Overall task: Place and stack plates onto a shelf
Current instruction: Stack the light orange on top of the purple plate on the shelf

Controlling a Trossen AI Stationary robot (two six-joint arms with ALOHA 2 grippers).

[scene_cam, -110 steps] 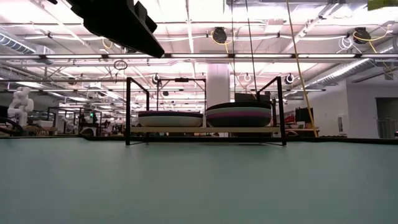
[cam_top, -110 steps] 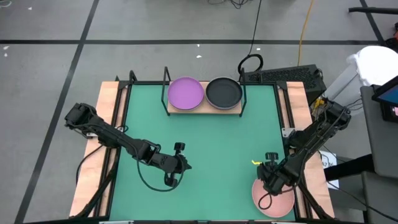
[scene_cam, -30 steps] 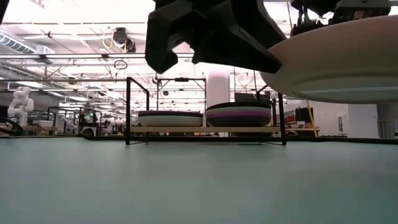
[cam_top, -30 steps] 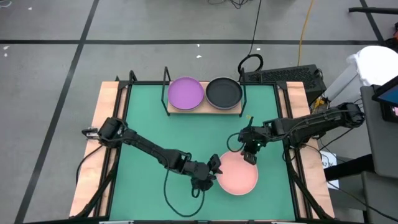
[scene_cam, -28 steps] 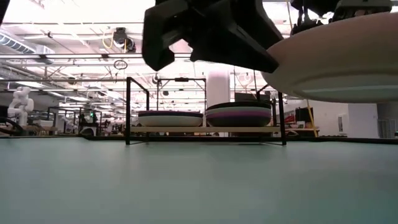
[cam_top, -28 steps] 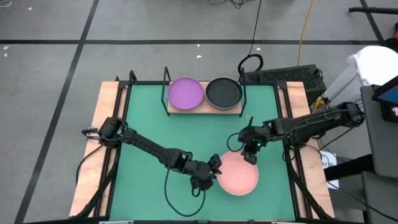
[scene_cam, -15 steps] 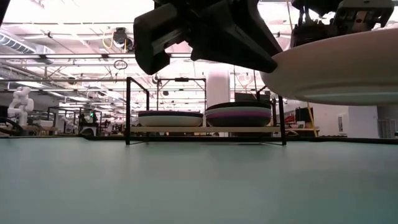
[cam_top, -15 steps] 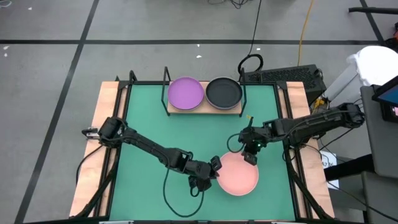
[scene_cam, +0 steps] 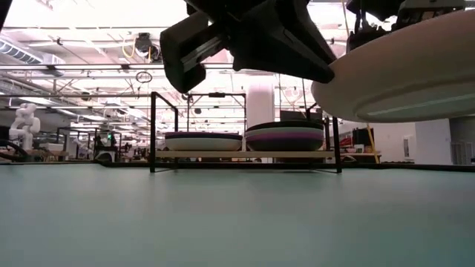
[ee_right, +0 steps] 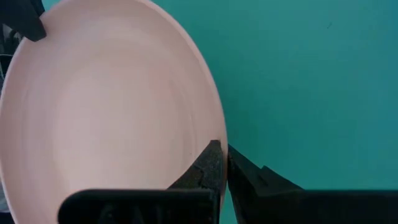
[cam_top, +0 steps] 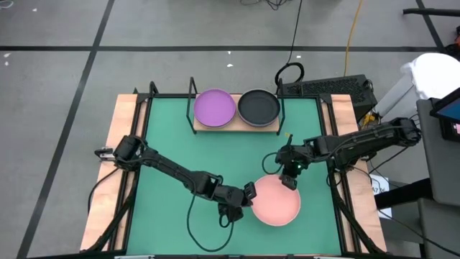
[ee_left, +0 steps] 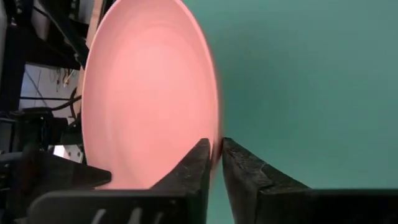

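Note:
A salmon pink plate [cam_top: 277, 203] hangs above the green mat at the near right, and the low view shows the plate [scene_cam: 404, 70] clear of the table. My left gripper [cam_top: 249, 196] is slightly open around its left rim. My right gripper [cam_top: 290, 180] is shut on its far rim. The shelf [cam_top: 236, 126] stands at the far edge. It carries a stack topped by a purple plate [cam_top: 215, 107] and one topped by a dark grey plate [cam_top: 258, 106], resting flat on the wood board [scene_cam: 245, 154]. My left gripper straddles the plate's left rim [ee_left: 217, 134], one finger inside the bowl and one outside. The fingers slant down from the table's left. The plate is lifted clear of the mat, nearly level. My right gripper pinches the plate's far rim [ee_right: 222, 138], one finger inside and one outside. It comes from the far right side, above the plate. The plate stays clear of the table.
Black wire posts [cam_top: 192, 90] rise at the shelf's corners. A black cable loop [cam_top: 290, 73] and dark equipment [cam_top: 327, 88] lie beyond the far right corner. Wooden strips [cam_top: 123, 144] border the mat. Bare green mat [cam_top: 237, 155] lies between the shelf and the held plate.
My left gripper has opened slightly around the pink plate's left rim, moving a little toward the plate. My right gripper has shut on the plate, and the plate has been lifted and carried in toward the middle.

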